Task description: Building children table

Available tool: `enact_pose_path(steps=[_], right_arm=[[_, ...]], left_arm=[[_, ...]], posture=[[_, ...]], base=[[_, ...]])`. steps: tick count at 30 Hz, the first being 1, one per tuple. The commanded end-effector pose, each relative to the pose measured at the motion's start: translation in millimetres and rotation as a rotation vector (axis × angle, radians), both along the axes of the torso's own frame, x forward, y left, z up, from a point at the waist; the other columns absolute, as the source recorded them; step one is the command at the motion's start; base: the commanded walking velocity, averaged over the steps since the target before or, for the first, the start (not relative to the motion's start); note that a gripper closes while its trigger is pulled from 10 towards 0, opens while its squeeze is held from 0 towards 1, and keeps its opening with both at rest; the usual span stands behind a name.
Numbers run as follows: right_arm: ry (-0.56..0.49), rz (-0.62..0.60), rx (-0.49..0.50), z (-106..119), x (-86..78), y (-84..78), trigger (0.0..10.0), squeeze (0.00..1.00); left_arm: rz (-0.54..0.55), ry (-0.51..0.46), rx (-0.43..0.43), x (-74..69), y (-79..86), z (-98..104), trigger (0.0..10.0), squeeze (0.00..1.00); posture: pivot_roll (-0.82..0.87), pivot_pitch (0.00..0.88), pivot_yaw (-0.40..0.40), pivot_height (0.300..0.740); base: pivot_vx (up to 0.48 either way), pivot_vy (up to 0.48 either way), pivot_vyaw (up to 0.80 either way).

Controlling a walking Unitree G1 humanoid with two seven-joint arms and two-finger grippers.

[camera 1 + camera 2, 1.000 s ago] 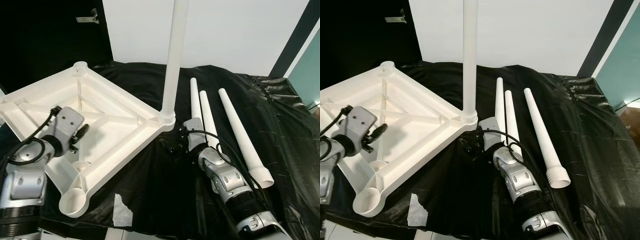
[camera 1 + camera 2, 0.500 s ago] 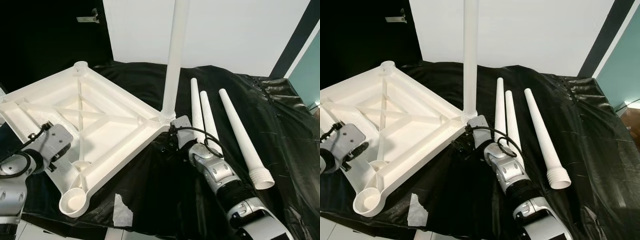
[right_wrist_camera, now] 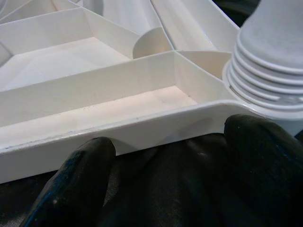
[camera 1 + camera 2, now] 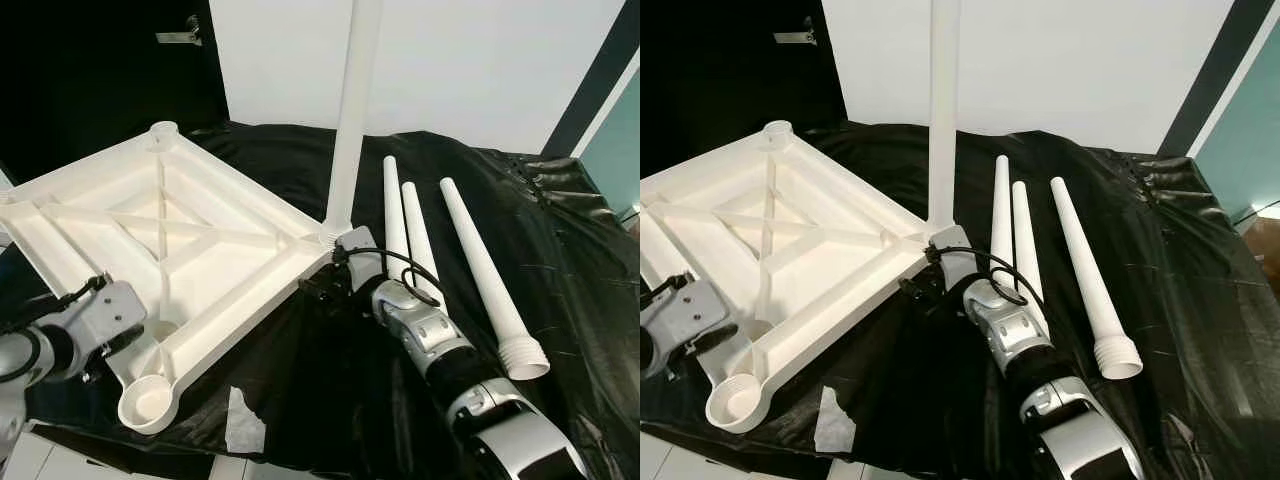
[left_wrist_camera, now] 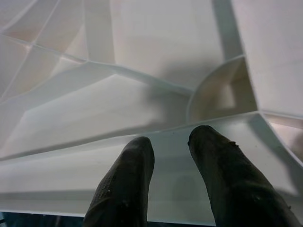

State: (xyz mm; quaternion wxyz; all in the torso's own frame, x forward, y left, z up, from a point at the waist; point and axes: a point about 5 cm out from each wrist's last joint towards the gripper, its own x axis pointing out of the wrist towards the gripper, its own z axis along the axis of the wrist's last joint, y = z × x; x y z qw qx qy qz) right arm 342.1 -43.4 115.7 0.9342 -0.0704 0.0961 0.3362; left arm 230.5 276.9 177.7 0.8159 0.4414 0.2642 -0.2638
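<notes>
On a black plastic sheet (image 4: 560, 260), upside down and tilted: white children's tabletop (image 4: 100, 215), ribbed underside up, near corner with an empty round socket (image 4: 143, 402) just inside the sheet's front edge. Screwed upright into the right-hand corner socket: one white table leg (image 4: 352, 110), threads visible at its base in the right wrist view. Just right of that corner, flat on the sheet: three loose legs (image 4: 480, 265), roughly parallel, the two inner ones touching, the outer one a little apart with its threaded open end nearest the robot. Against the outer rim below the fitted leg: right gripper (image 3: 170, 142), black fingers parted, one fingertip (image 3: 90, 151) at the rim. At the tabletop's near left edge: left gripper (image 5: 171, 142), fingers (image 5: 137, 156) slightly apart, holding nothing, tips over the rim. Behind: white wall (image 4: 480, 60).
</notes>
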Motion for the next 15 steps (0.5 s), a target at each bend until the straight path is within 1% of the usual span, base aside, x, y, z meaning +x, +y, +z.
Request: enact_pose_path(steps=[1,4,6,7,8,9,11,12,13,14,15], right_arm=[[-0.001,-0.008,0.005,0.8,1.9,-1.3,10.0,0.00],[-0.002,-0.009,0.004,0.0,2.5,-1.9,10.0,0.00],[-0.006,-0.014,0.004,-0.2,3.4,-3.2,10.0,0.00],[-0.007,-0.017,0.006,0.1,4.1,-3.9,10.0,0.00],[-0.007,-0.017,0.006,0.1,4.1,-3.9,10.0,0.00],[-0.006,-0.021,0.011,0.3,4.9,-4.6,10.0,0.00],[-0.006,-0.021,0.011,0.3,4.9,-4.6,10.0,0.00],[-0.005,-0.022,0.014,0.4,5.1,-4.8,10.0,0.00],[-0.002,-0.019,0.018,0.0,5.4,-4.9,10.0,0.00],[-0.002,-0.019,0.018,0.0,5.4,-4.9,10.0,0.00],[0.003,-0.012,0.024,-0.7,5.7,-4.7,10.0,0.00]], left_arm=[[-0.036,0.017,0.007,-1.2,-4.0,-0.2,10.0,0.00],[-0.024,0.000,-0.005,0.8,-5.0,-1.1,10.0,0.00],[0.043,-0.045,-0.069,7.5,-9.2,-5.6,10.0,0.00],[0.083,-0.066,-0.087,10.6,-11.8,-9.9,10.0,0.00],[0.083,-0.066,-0.087,10.6,-11.8,-9.9,10.0,0.00],[0.113,-0.077,-0.089,11.8,-15.5,-16.5,10.0,0.00],[0.113,-0.077,-0.089,11.8,-15.5,-16.5,10.0,0.00],[0.110,-0.072,-0.084,10.8,-16.6,-18.6,10.0,0.00],[0.085,-0.048,-0.078,6.8,-19.3,-21.2,10.0,0.00],[0.085,-0.048,-0.078,6.8,-19.3,-21.2,10.0,0.00],[0.041,-0.001,-0.075,-0.5,-23.5,-25.2,10.0,0.00]], posture=[[0.15,0.000,-0.051,0.740],[0.15,0.000,-0.049,0.740],[0.14,0.000,-0.049,0.740],[0.14,0.000,-0.049,0.740],[0.14,0.000,-0.049,0.740],[0.14,0.000,-0.050,0.740],[0.14,0.000,-0.050,0.740],[0.14,0.000,-0.055,0.740],[0.14,0.000,-0.059,0.740],[0.14,0.000,-0.059,0.740],[0.14,0.000,-0.062,0.740]], base=[[0.000,0.000,0.00],[0.000,0.000,0.00],[0.000,0.000,0.00],[0.000,0.000,0.00],[0.000,0.000,0.00],[0.000,0.000,0.00],[0.000,0.000,0.00],[0.000,0.000,0.00],[0.000,0.000,0.00],[0.000,0.000,0.00],[0.000,0.000,0.00]])
